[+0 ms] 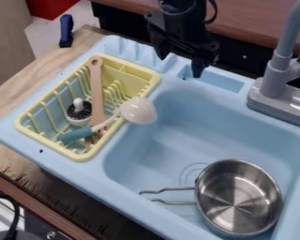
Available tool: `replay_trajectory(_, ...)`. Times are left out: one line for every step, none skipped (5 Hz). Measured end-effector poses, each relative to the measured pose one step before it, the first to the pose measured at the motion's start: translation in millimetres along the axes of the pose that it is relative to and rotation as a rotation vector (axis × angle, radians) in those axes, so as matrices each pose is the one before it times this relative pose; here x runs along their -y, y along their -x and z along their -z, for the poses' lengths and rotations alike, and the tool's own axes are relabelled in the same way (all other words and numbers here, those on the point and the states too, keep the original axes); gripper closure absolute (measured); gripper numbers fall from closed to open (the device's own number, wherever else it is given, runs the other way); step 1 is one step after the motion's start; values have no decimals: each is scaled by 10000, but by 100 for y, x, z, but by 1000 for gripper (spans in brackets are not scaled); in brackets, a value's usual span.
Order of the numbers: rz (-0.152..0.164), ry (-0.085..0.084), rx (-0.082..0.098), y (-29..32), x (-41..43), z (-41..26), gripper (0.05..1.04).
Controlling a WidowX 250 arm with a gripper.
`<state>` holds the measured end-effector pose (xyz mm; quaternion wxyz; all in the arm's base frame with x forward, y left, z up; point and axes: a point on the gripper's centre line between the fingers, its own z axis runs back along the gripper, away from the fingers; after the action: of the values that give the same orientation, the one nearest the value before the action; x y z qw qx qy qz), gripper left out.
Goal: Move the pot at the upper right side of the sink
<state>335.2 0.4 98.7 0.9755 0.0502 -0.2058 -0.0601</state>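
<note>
While the round, polished steel pot [239,197] sits upright in the light blue plastic sink [165,152], at the lower right of the basin, the black arm [181,21] hangs over the back edge, well apart from it. From where I stand, the hand [180,65] has its two fingers apart, with nothing between them. I take this for the approach step: the pot has not been grasped, and it is not at the upper right, near the tall grey faucet [280,75].

What comes next, I'd say, is a diagonal crossing of the basin, then a descent to pinch either the rim or the twin-wire steel handle [168,191], which points left. A rim grip looks steadier to me; held by the thin handle, the pot could tip or swing. After that it should travel up along the right side, and the faucet is what I'd watch for there.

Over on the left stands a pale yellow dish rack [137,80]. It carries a long wooden utensil [96,84], a white ladle with a teal handle [138,110] and a black-and-white brush [78,111]. The ladle's bowl juts past the rack's edge towards the basin, so a low, wide sweep might catch it. A dark blue clamp [66,30] grips the wooden bench [8,103] behind.
</note>
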Motion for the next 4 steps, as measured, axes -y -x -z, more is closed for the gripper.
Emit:
replay_trajectory(121, 86, -259, 699, 218, 592, 87)
replay_trajectory(2229, 564, -142, 1331, 1344, 498, 87)
replay_trajectory(1353, 871, 334, 565, 1205, -1440, 87)
replay_trajectory(1497, 972, 93, 267, 1645, -522, 87)
